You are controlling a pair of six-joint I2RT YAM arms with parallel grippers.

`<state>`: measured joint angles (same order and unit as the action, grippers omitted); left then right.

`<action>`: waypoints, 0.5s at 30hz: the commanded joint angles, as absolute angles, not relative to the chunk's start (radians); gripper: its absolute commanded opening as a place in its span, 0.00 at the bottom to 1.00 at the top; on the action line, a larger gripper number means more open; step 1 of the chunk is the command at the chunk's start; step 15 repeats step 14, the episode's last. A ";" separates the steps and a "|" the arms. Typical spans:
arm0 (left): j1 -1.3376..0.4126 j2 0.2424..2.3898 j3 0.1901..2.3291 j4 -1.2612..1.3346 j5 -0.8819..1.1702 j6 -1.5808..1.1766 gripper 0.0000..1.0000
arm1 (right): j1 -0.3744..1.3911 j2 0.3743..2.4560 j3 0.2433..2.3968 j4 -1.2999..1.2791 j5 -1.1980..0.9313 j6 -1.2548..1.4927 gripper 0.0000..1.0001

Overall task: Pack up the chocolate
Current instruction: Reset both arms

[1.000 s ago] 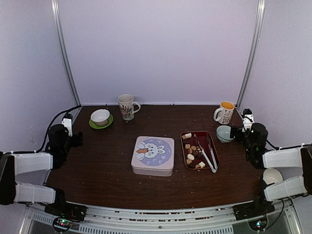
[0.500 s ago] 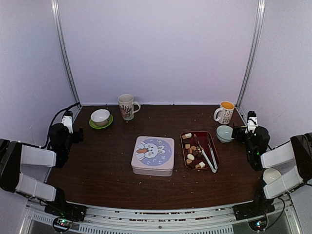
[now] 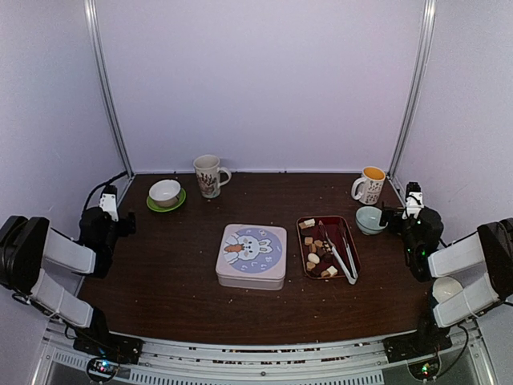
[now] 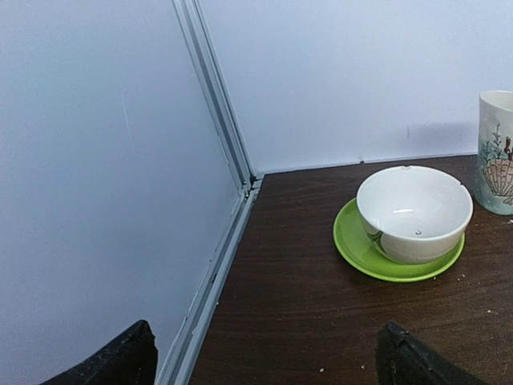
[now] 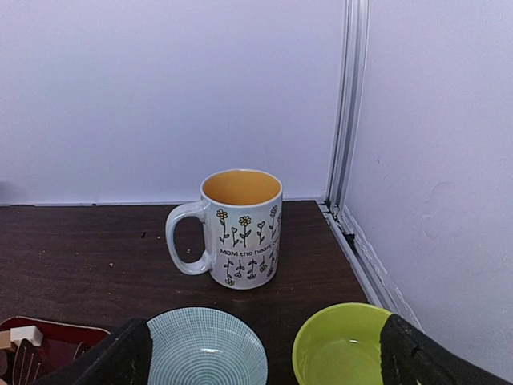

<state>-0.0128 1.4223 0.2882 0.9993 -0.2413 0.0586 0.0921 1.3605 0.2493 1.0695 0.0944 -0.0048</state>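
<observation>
1. Chocolate pieces (image 3: 317, 250), brown and cream-coloured, lie in the dark red rectangular tray (image 3: 308, 269) right of the table's centre, with metal tongs (image 3: 340, 255) resting across them.
2. Just left of the tray sits the pale rounded-square tin with a rabbit on its lid (image 3: 252, 255), and the lid is on. Whether any chocolate is inside cannot be told, so this scene fits a tin waiting to be opened as well as one closed after some packing.
3. The left gripper (image 4: 264, 357) hangs near the table's left edge, facing the white bowl on a green saucer (image 4: 413, 213); its fingertips stand wide apart and hold nothing.
4. The right gripper (image 5: 264, 353) hangs at the right edge, facing the white flowered mug with an orange inside (image 5: 237, 229); its fingertips are likewise spread and empty, with a pale blue ribbed bowl (image 5: 200, 349) and a green bowl (image 5: 341, 349) just below.
5. Judging from this, any handling of the tongs would call for a grip near their middle, so they pinch evenly and small pieces do not slip.
</observation>
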 commanded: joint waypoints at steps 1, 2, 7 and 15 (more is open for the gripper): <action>-0.007 1.428 0.309 1.062 -0.210 0.049 0.98 | 0.089 1.356 0.244 1.092 0.111 -0.009 1.00; -0.005 1.425 0.310 1.055 -0.213 0.048 0.98 | 0.089 1.356 0.244 1.092 0.111 -0.010 1.00; -0.006 1.428 0.309 1.060 -0.210 0.049 0.98 | 0.088 1.356 0.245 1.092 0.110 -0.009 1.00; -0.005 1.426 0.314 1.052 -0.207 0.048 0.98 | 0.088 1.356 0.244 1.092 0.111 -0.009 1.00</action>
